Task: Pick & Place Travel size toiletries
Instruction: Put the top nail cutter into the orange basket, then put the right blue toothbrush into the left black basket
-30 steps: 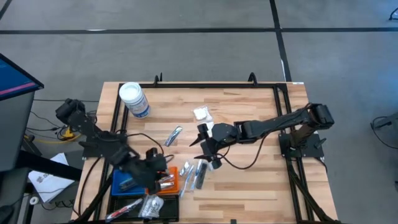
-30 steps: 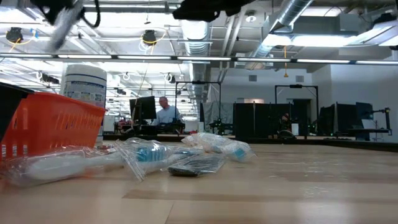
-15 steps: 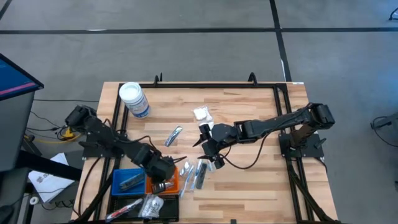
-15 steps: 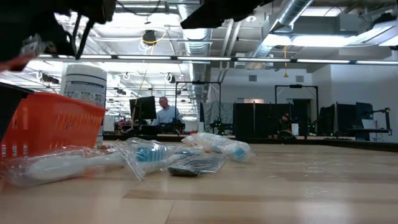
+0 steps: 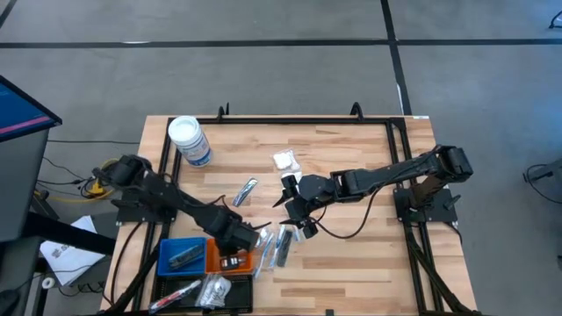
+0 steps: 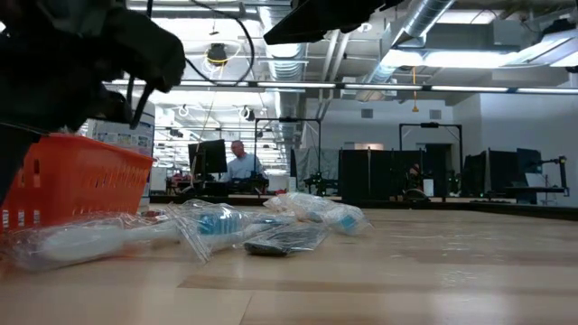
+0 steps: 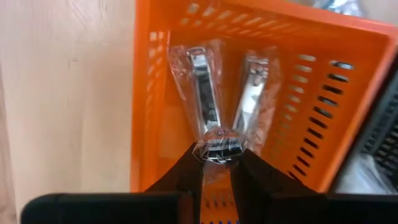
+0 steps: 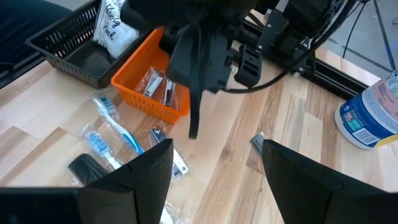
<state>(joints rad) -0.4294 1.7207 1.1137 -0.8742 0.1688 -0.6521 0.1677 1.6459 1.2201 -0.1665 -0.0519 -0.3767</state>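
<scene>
Left gripper [image 7: 216, 163] was over the orange tray [image 7: 149, 112], fingers pinched on a clear-wrapped nail clipper [image 7: 205, 102], with a second wrapped clipper [image 7: 254, 93] lying beside it in the tray. Right gripper [image 5: 297, 216] hung mid-table with fingers spread, holding nothing, over the loose wrapped toiletries [image 5: 279, 246] just beside the tray.

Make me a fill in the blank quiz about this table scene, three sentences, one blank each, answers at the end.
1. The left gripper pinches a wrapped nail clipper above the ____ tray.
2. The right gripper hovers over the table with its jaws ____.
3. The jar near the table's far left corner has a ____ lid.

Missing words: orange; open; white
</scene>
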